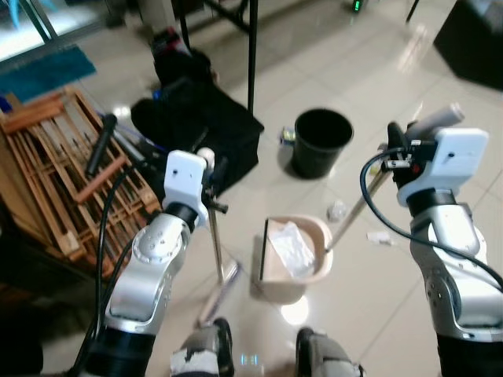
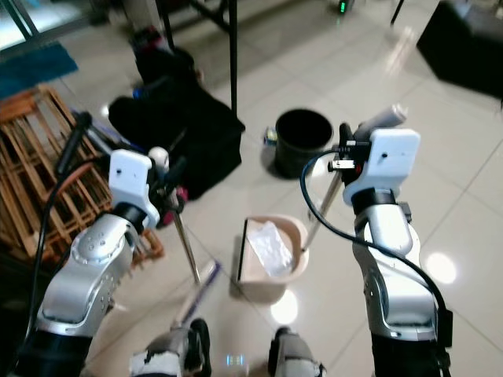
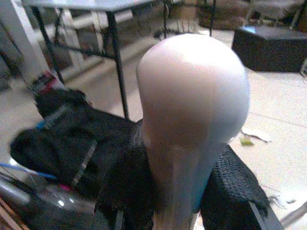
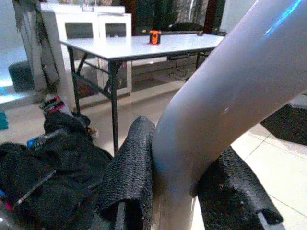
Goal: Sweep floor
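Observation:
My left gripper (image 1: 211,171) is shut on the thin metal pole of a broom (image 1: 214,236), just under its white round knob (image 3: 192,96). The pole runs down to the broom head (image 1: 222,289) on the tiles by my feet. My right gripper (image 1: 399,155) is shut on the grey handle (image 4: 230,96) of a long-handled dustpan. Its shaft slants down to the beige pan (image 1: 314,236), which stands on the floor between my arms with crumpled white paper (image 1: 292,247) inside. Small paper scraps (image 1: 338,210) lie on the tiles beside the pan.
A black bin (image 1: 322,141) stands just beyond the dustpan. A black bag (image 1: 196,126) and a table leg (image 1: 252,55) are ahead on the left. A wooden rack (image 1: 63,173) lies at the far left. Another scrap (image 1: 379,237) lies on the right.

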Available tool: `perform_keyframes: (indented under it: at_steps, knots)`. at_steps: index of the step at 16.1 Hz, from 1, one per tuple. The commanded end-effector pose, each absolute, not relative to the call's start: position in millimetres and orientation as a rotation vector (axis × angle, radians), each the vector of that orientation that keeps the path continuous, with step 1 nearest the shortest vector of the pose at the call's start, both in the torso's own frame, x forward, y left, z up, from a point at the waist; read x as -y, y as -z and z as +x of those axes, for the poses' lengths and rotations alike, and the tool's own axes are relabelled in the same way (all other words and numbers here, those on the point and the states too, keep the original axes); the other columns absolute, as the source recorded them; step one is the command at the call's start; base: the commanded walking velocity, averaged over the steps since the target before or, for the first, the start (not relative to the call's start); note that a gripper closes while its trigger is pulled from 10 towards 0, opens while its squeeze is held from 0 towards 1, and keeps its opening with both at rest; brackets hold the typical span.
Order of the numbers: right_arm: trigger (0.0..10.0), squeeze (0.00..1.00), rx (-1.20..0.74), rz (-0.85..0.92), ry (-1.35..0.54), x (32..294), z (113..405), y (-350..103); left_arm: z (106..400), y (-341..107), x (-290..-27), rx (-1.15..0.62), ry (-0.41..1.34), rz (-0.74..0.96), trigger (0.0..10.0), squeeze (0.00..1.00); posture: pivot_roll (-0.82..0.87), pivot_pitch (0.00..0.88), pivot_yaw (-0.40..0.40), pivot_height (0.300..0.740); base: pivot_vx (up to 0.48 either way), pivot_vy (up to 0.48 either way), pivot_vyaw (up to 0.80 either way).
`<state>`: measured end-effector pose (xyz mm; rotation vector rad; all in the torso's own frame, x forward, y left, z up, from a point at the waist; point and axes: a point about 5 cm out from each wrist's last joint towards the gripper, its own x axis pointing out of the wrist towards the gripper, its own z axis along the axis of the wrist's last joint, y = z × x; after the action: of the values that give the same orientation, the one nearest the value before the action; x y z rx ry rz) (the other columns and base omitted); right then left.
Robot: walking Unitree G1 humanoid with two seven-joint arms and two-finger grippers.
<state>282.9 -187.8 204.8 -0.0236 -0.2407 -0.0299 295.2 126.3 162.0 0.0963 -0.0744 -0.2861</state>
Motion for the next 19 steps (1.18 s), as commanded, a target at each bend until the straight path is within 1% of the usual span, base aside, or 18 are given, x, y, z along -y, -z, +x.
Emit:
perform_keyframes:
  at_steps: [1, 5, 7, 10, 11, 13, 15, 17, 19]
  knots:
    - [10.0, 0.0, 0.244, 0.01, 0.071, 193.9, 276.4, -207.7, 292.5, -167.6, -123.4, 0.098, 0.292, 0.11, 10.0, 0.0, -0.05, 0.115, 0.018, 0.74, 0.0, -0.341, 0.0]
    - [10.0, 0.0, 0.225, 0.02, 0.147, 200.0, 272.8, -206.6, 294.5, -171.3, -120.2, 0.114, 0.305, 0.157, 10.0, 0.0, -0.07, 0.092, 0.031, 0.74, 0.0, -0.442, 0.0]
    - [10.0, 0.0, 0.222, 0.006, 0.178, 203.8, 270.1, -205.5, 294.0, -170.0, -118.0, 0.108, 0.309, 0.153, 10.0, 0.0, -0.07, 0.085, 0.034, 0.74, 0.0, -0.444, 0.0]
    - [10.0, 0.0, 0.235, 0.058, 0.182, 204.1, 268.9, -210.1, 294.5, -171.0, -113.5, 0.11, 0.322, 0.135, 10.0, 0.0, -0.07, 0.076, 0.042, 0.74, 0.0, -0.445, 0.0]
    - [10.0, 0.0, 0.21, 0.055, 0.181, 203.4, 269.4, -209.5, 294.9, -171.3, -113.3, 0.115, 0.329, 0.146, 10.0, 0.0, -0.08, 0.073, 0.042, 0.74, 0.0, 0.0, 0.0]
    - [10.0, 0.0, 0.196, 0.036, 0.164, 201.8, 270.3, -211.1, 296.9, -172.2, -113.7, 0.098, 0.325, 0.102, 10.0, 0.0, -0.08, 0.071, 0.041, 0.74, 0.0, 0.0, 0.0]
    - [10.0, 0.0, 0.196, 0.032, 0.151, 199.3, 271.5, -218.5, 297.8, -182.7, -114.7, 0.153, 0.321, 0.148, 10.0, 0.0, -0.08, 0.071, 0.044, 0.74, 0.0, 0.0, 0.0]
    - [10.0, 0.0, 0.216, 0.054, 0.145, 197.3, 273.3, -230.9, 299.3, -192.2, -115.4, 0.197, 0.326, 0.139, 10.0, 0.0, -0.08, 0.072, 0.044, 0.74, 0.0, 0.0, 0.0]
    - [10.0, 0.0, 0.25, 0.06, 0.125, 195.5, 274.5, -244.3, 300.7, -198.5, -116.6, 0.217, 0.316, 0.133, 10.0, 0.0, -0.08, 0.072, 0.043, 0.74, 0.278, 0.0, 0.0]
